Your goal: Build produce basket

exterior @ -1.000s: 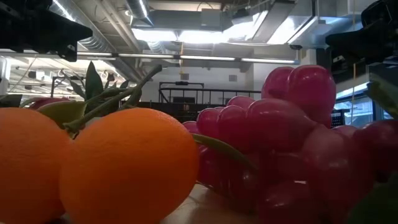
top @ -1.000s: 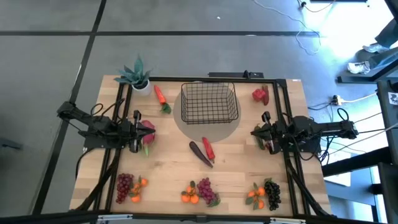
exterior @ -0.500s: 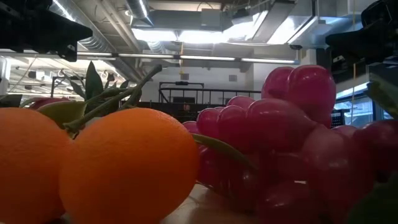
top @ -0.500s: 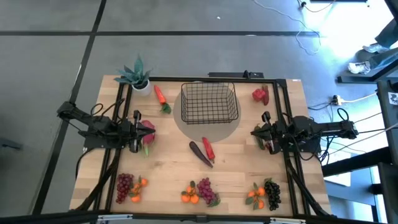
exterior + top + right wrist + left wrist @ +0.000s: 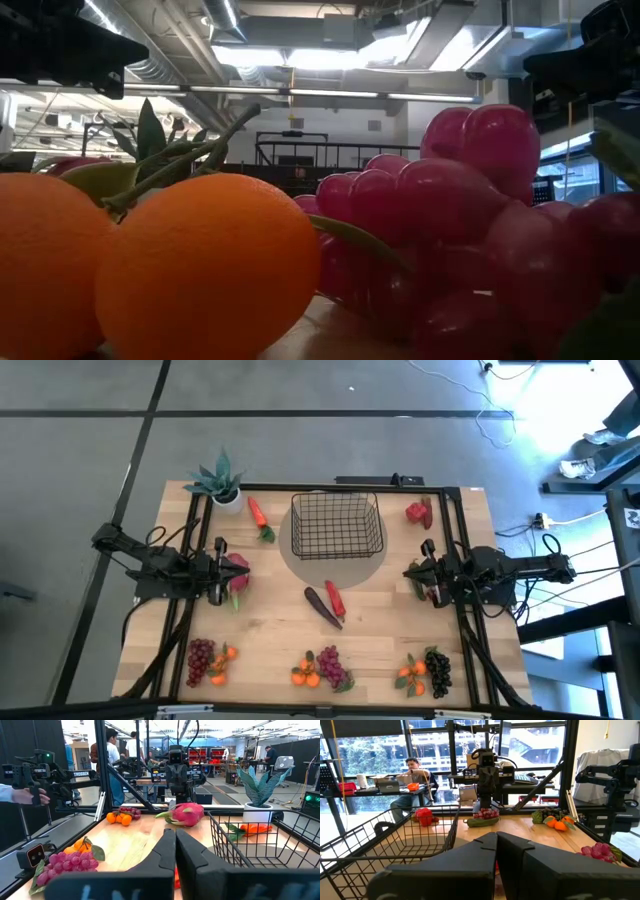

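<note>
While both claws rest pinched together at the counter's sides, the black wire-mesh basket [image 5: 337, 525] sits empty at centre-back; the dark eggplant [image 5: 319, 602] lies diagonally between them, slightly nearer the left claw [image 5: 219, 572] than the right claw [image 5: 424, 573].

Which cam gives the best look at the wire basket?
High view: the whole basket shows from above, empty, at the table's far middle. Left wrist view shows much of it, cut off at the left edge; right wrist view cuts it off at the right edge. Low view shows only part of it, behind the fruit.
</note>
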You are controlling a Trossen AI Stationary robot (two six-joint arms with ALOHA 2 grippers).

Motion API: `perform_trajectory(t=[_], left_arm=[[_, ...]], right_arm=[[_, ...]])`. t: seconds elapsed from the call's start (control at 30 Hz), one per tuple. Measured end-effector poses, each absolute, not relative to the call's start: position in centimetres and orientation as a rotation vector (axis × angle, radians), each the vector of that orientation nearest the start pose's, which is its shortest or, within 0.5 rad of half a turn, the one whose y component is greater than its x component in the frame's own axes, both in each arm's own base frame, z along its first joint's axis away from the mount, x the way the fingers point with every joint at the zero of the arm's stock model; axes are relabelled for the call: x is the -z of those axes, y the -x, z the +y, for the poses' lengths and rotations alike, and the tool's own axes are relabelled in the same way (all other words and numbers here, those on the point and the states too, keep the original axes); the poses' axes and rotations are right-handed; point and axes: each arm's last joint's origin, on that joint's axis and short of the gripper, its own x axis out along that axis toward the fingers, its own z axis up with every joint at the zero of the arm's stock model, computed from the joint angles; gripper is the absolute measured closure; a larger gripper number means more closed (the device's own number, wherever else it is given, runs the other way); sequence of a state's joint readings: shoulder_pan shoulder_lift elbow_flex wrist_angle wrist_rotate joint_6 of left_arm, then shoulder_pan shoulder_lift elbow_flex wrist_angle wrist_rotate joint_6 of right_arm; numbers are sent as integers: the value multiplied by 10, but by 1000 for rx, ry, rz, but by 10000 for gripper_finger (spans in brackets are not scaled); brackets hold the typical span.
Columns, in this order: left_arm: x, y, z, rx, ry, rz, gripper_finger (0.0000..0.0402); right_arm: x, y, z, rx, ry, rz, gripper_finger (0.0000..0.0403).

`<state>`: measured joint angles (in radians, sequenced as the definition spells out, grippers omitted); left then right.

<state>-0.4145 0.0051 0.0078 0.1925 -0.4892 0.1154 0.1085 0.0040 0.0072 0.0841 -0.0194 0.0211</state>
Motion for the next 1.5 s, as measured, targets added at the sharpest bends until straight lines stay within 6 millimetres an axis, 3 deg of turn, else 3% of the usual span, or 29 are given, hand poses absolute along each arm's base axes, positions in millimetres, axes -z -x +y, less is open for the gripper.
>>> perform_trajectory(t=[0.17,0.3,0.57,0.7,0.93,1.17,1.5], left_arm=[[-184,-90,-24,-101,-56,-178,401],[-197,-87,-21,-177,-20,-242,401],[-254,-73,-11,-313,8,-177,401],[-277,-71,-9,-375,62,-83,401],[-306,-80,-12,-409,147,90,401],[-320,-92,-18,-463,304,295,401],[-304,-86,-17,-616,803,565,401]], right_arm=[[-174,-97,11,-131,-76,-83,402],[-175,-96,11,-130,-69,-90,402],[-182,-95,11,-121,29,-176,402],[-191,-94,8,-27,20,-169,402],[-223,-96,5,90,90,-149,402],[-268,-115,6,119,82,81,402],[-338,-154,8,217,-67,381,402]])
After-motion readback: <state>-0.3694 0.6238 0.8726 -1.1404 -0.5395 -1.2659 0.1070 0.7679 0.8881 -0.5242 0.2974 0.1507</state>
